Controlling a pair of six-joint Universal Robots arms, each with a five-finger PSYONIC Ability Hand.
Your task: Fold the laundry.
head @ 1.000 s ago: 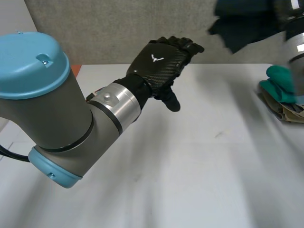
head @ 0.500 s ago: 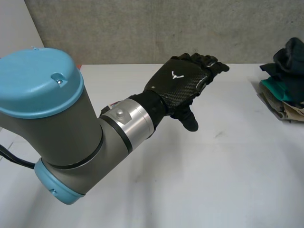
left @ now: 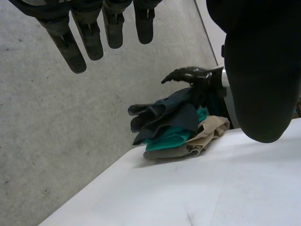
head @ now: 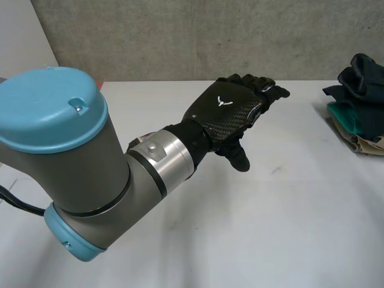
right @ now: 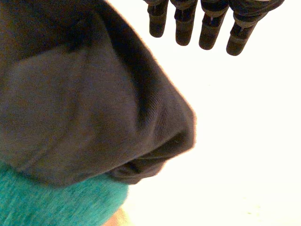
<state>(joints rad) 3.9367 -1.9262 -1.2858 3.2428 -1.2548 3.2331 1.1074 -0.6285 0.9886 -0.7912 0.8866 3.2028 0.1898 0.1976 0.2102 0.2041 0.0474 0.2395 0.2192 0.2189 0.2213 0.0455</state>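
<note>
The left hand [head: 225, 111] is hanging in the air over the table [head: 270, 228]. Its fingers [left: 70, 47] are reaching out straight and a little apart, and its thumb [left: 263, 70] is pointing down. The hand is loose and is holding nothing and touching nothing. The table under its fingertips is white and bare.

The pile [left: 174, 127] of laundry is sitting on the table well past the left fingertips, near the far edge. The right hand [left: 190, 75] is hanging just above the pile. Its fingers [right: 202, 30] are straight and side by side, with nothing between them, so this hand is loose too. I cannot tell if its palm is touching the pile.

A dark cloth [right: 84, 94] is lying on top of the pile, under the right palm, and its edge is stopping just short of the right fingertips. A teal cloth [right: 47, 202] is peeking out below it. A tan cloth [left: 209, 134] is lying at the bottom, on the table.

A grey wall [head: 180, 36] is standing behind the table, past both hands.
</note>
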